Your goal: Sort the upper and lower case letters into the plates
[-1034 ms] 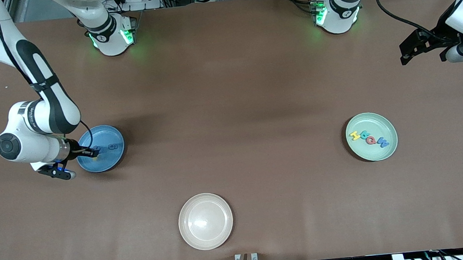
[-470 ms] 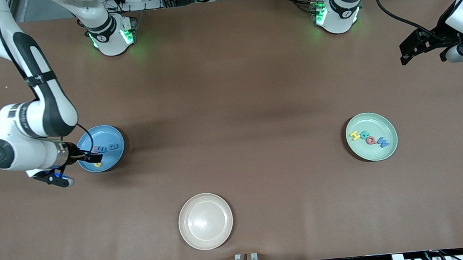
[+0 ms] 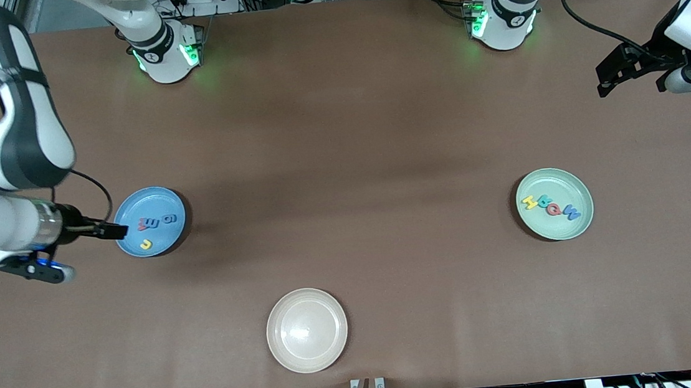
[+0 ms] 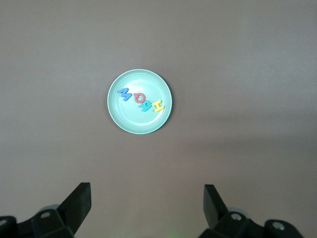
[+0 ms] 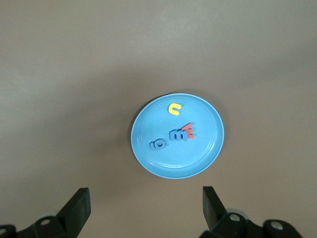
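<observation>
The blue plate (image 3: 158,201) lies toward the right arm's end of the table and holds several small letters: a yellow one (image 3: 146,243), a red and a blue one touching (image 3: 145,223), and another blue one (image 3: 167,219). It also shows in the right wrist view (image 5: 173,163), with the yellow letter (image 5: 174,108) apart from the others. My right gripper (image 3: 108,230) hangs open and empty high over the plate's edge. The mint green plate (image 3: 554,182) toward the left arm's end holds a row of several letters (image 3: 552,206); it also shows in the left wrist view (image 4: 138,84). My left gripper (image 3: 613,77) waits open and empty, high up.
A cream-beige plate (image 3: 307,330) with nothing in it lies near the table's front edge, about midway between the two other plates. Both arm bases stand along the table's edge farthest from the camera.
My right gripper has let go of the yellow letter, which now lies on the blue plate. It has risen and drawn back toward the right arm's end. The left arm has not moved.
</observation>
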Controlling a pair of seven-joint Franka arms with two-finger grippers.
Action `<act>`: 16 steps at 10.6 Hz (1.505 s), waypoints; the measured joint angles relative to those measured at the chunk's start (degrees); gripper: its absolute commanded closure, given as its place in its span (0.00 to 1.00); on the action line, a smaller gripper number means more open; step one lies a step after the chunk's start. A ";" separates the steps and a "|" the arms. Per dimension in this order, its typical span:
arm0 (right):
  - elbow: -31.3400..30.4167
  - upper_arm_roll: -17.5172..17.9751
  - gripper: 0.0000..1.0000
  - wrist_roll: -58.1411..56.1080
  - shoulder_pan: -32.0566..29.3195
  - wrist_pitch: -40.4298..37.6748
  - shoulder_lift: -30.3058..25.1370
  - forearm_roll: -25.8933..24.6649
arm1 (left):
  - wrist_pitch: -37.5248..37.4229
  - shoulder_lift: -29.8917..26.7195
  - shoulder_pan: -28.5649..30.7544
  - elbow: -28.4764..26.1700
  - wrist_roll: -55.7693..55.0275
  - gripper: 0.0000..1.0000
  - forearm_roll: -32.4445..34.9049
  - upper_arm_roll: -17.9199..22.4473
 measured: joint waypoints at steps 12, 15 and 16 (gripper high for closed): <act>13.09 -8.08 0.00 -7.52 4.43 -9.75 -7.18 1.08 | 0.00 -0.01 -0.03 0.44 0.00 0.00 0.00 -0.02; 12.91 -8.50 0.00 -7.49 6.50 -10.36 -7.25 1.38 | 0.00 -0.02 -0.01 0.60 0.00 0.00 -0.10 -0.02; 12.30 -8.50 0.00 -7.47 7.28 -10.75 -7.63 1.38 | 0.00 -0.02 0.00 0.63 0.00 0.00 -0.40 -0.01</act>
